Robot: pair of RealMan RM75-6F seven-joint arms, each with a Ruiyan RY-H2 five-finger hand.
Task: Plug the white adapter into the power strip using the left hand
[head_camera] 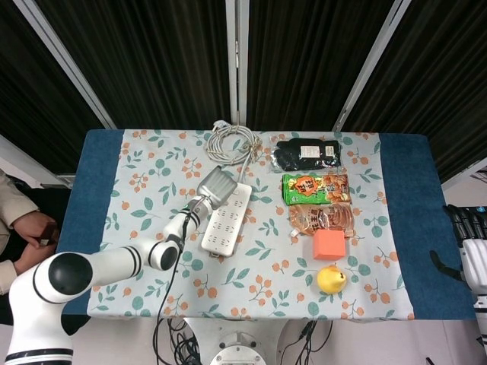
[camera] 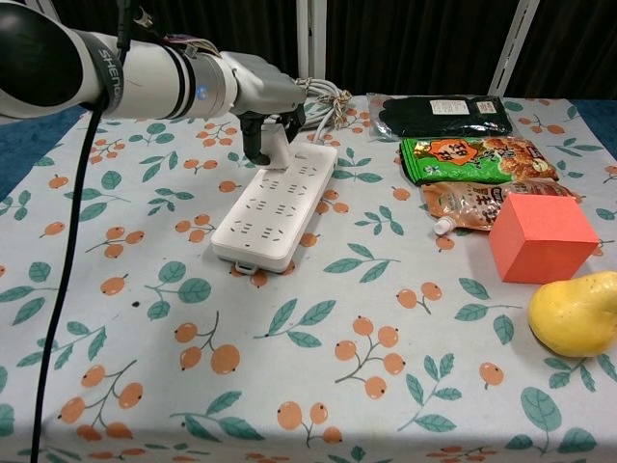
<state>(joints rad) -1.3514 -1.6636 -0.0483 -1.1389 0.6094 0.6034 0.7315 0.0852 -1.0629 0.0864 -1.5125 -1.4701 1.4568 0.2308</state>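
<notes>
Here, "SHENG…" partly readable on the left forearm at upper left of the chest view. Left hand (camera: 262,96) pinching the white adapter (camera: 281,147), upright on the far end of the white power strip (camera: 275,204). Strip's long axis running from lower left up toward the coiled cable (camera: 318,94). Right hand (head_camera: 470,247) at the right edge of the head view, off the bench (camera: 386,318); its fingers are open.

left robot hand (camera: 265,101) holding white adapter (camera: 280,147) on power strip (camera: 275,207)
</notes>
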